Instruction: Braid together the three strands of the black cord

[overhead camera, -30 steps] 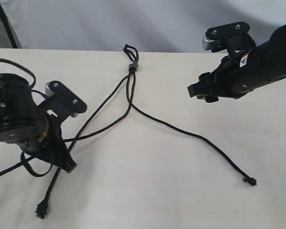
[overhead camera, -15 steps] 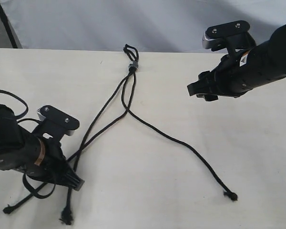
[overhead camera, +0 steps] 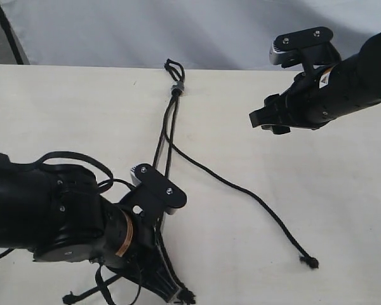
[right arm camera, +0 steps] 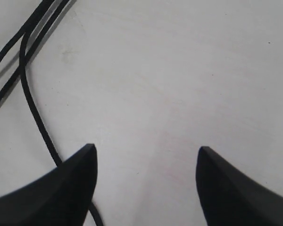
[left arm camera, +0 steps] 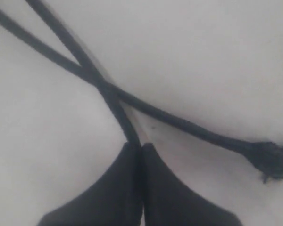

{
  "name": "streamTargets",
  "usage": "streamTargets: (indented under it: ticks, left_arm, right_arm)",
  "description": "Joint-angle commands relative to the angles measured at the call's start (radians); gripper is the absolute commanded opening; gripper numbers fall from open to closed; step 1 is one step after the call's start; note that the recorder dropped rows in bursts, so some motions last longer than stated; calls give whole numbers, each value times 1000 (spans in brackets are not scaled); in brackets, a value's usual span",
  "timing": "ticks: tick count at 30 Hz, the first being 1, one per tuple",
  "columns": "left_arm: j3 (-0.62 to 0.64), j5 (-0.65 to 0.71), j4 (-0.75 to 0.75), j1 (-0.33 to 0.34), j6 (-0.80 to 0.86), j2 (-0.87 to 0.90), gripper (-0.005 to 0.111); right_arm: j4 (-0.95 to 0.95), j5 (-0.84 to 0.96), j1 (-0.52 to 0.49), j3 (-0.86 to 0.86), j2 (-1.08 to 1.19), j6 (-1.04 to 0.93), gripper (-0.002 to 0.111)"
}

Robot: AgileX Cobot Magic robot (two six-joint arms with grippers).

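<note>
Pinching one thin, matte woven strand (left arm camera: 118,113), apparently, left jaws meet; right jaws stand apart.

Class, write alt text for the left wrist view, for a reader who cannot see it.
The left gripper, jaws shut, pinches one thin matte black woven strand; a second black strand crosses it and ends in a frayed knot lying on the pale table.

words: none can be read | numbers: none | small sticker (overhead camera: 326,77) on the right arm (overhead camera: 359,79): too tiny to read
</note>
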Motion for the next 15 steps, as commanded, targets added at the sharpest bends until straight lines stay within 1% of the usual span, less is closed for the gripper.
streamTargets:
  ticks: [1,3,9,11,15]
  left_arm:
    - [-8,121,88,42,-70,-49,0]
    - [8,133,94,72,-73,-63,0]
    - [97,103,163,169,-103,-70,0]
    - [124,66,165,205,-105,-70,0]
    - [173,-60,182,256,-99,-70,0]
  right_arm:
    - [0,-6,1,2,1,-9,59]
    - [0,-6,1,2,1,-9,59]
    - [0,-6,1,2,1,-9,59]
    - [0,-6,1,2,1,-9,59]
    - [19,-6,1,2,1,-9,59]
